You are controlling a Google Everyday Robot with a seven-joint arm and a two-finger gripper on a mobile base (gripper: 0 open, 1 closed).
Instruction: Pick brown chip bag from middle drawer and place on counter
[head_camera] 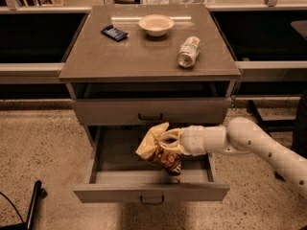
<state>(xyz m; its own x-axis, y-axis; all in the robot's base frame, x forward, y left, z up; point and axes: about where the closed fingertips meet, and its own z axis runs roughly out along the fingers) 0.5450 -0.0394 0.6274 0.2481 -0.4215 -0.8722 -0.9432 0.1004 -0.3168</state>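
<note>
the gripper (167, 141), on an arm stretched in from 3 o'clock, is clamped on the brown chip bag (166, 158). the bag sticks out of it toward 9 and 6 o'clock, over the open middle drawer (151, 191), at 6 o'clock from the counter (144, 59).

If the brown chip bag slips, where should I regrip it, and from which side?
Probably pinch the brown chip bag near its crinkled tan upper end, from the view's right: the gripper holds it there now, and it hangs above the middle drawer.
</note>
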